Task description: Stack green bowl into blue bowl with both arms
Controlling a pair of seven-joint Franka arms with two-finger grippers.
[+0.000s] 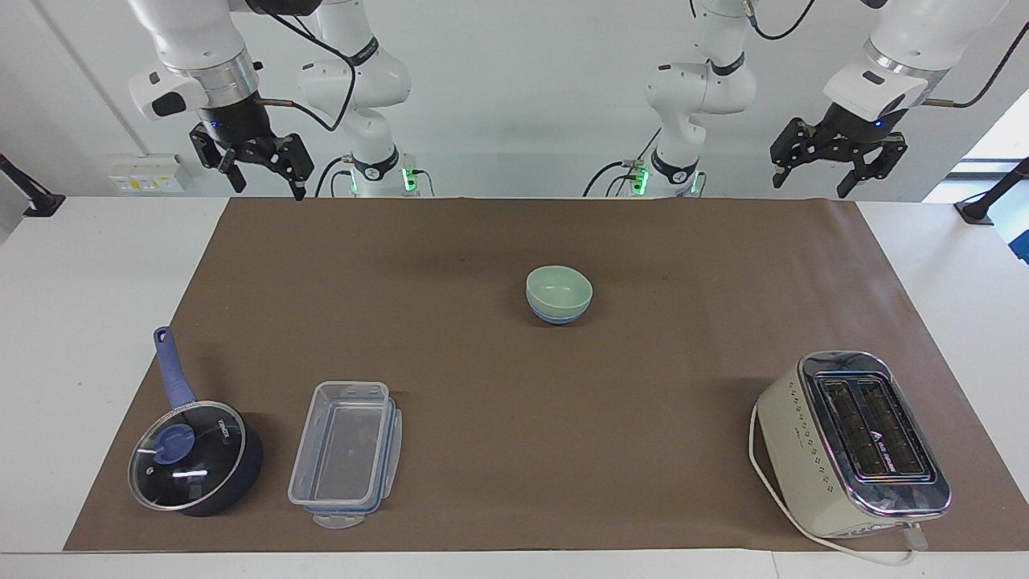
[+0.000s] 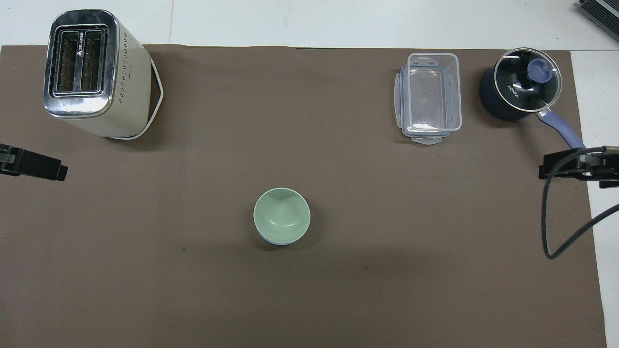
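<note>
The green bowl [image 1: 559, 285] sits nested inside the blue bowl [image 1: 557, 317] in the middle of the brown mat. Only a thin blue band shows under the green rim. In the overhead view the green bowl [image 2: 282, 214] covers all but a sliver of the blue bowl [image 2: 278, 241]. My right gripper [image 1: 269, 186] is open and empty, raised over the mat's corner at the right arm's end. My left gripper [image 1: 832, 169] is open and empty, and it waits raised over the left arm's end. Both are well away from the bowls.
A cream toaster [image 1: 852, 442] with a white cord stands far from the robots at the left arm's end. A clear plastic container [image 1: 346, 454] and a dark blue saucepan with a glass lid [image 1: 193, 458] stand far from the robots at the right arm's end.
</note>
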